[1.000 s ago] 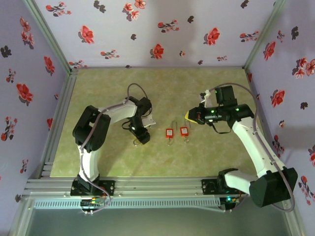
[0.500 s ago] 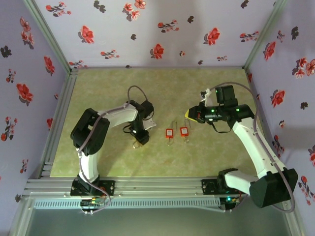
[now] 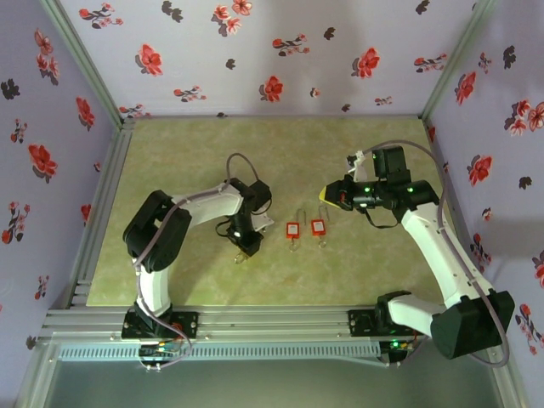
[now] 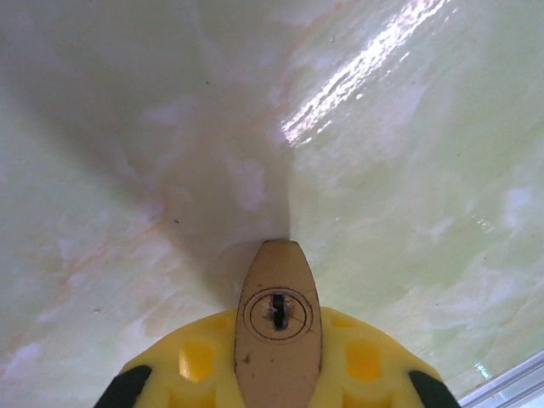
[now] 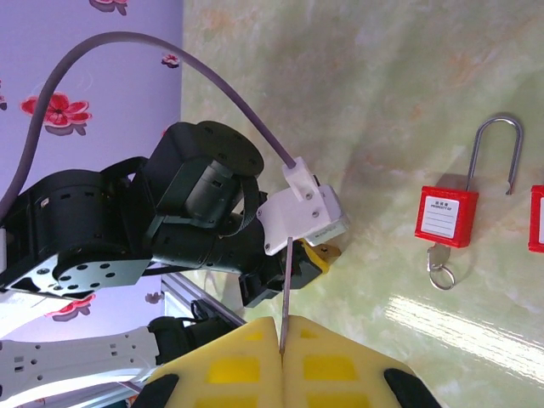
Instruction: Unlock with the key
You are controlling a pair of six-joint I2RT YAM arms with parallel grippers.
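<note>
My left tool (image 3: pixel 246 243) has drawn together over the last second and now clamps the brass padlock (image 4: pixel 278 327), just left of the left red padlock (image 3: pixel 292 231) on the tabletop (image 3: pixel 187 153). My right tool (image 5: pixel 281 338), right of that red padlock, stays pinched on the key (image 5: pixel 287 285). The brass padlock's shackle is hidden behind its body, and the key's head is buried between my pads.
</note>
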